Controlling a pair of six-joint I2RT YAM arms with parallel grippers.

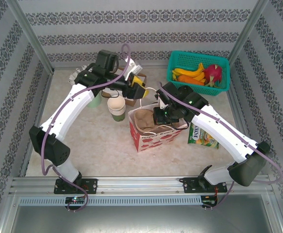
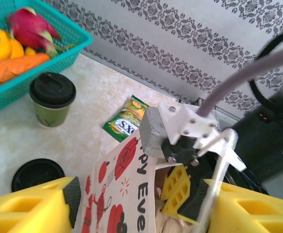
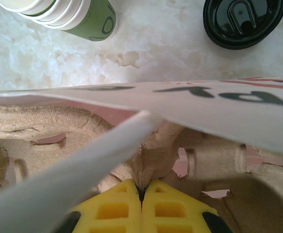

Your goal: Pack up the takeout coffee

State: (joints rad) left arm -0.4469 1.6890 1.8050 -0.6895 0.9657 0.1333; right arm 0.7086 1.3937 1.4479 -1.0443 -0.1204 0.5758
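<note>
Down in the paper bag [image 1: 148, 136], the right gripper [image 3: 142, 188] has its fingers squeezed together by the brown carrier [image 3: 44, 121]. Past it, the left gripper [image 2: 141, 199] has its fingers wide apart. Farther back, a lidded coffee cup [image 2: 52, 99] stands beside the fruit basket [image 2: 58, 51].

Lidded cup [image 2: 52, 99] beside teal basket [image 2: 5, 94], loose lid [image 2: 37, 173] nearer

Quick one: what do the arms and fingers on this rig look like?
Left arm and right arm: white link shells, black joints, and a mauve cable looped along each. Fingers are yellow plastic with square moulded pockets.
</note>
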